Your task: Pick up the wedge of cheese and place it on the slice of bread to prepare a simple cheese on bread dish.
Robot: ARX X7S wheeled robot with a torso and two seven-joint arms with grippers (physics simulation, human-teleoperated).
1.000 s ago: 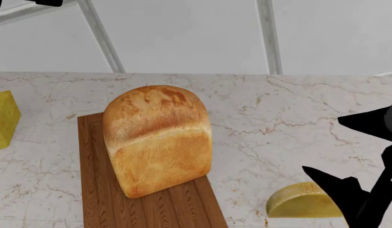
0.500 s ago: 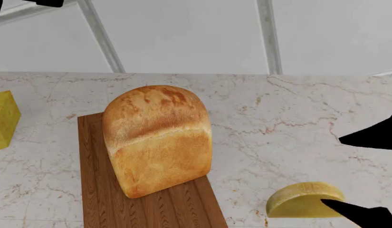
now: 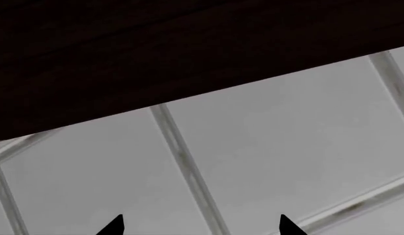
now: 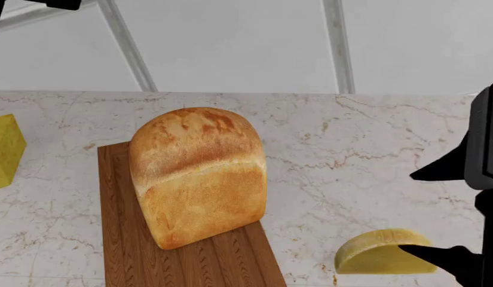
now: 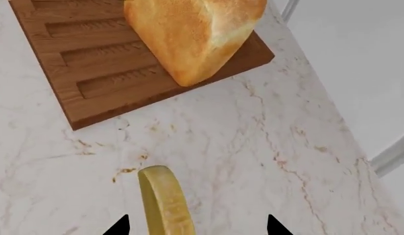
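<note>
The wedge of cheese [image 4: 376, 253] is a pale yellow half-disc lying on the marble counter at the front right. The slice of bread [image 4: 198, 175] is a big golden loaf standing on a wooden cutting board [image 4: 182, 260]. My right gripper [image 4: 406, 212] hangs open over the cheese's right end, one black finger crossing it. In the right wrist view the cheese [image 5: 164, 200] sits between the spread fingertips of the gripper [image 5: 196, 226], nearer one of them, with the bread [image 5: 195, 34] beyond. My left gripper [image 3: 200, 227] is open with nothing between its fingers, facing grey panels.
A brighter yellow blocky cheese chunk [image 4: 3, 149] stands at the counter's left edge. The counter's far edge [image 4: 246, 92] runs along grey floor panels. Bare marble [image 4: 342, 161] lies between the board and my right gripper.
My right gripper has shifted left and turned, its wrist body coming into the head view. Its lower finger now lies across the cheese's right end. Cheese and bread have not moved.
</note>
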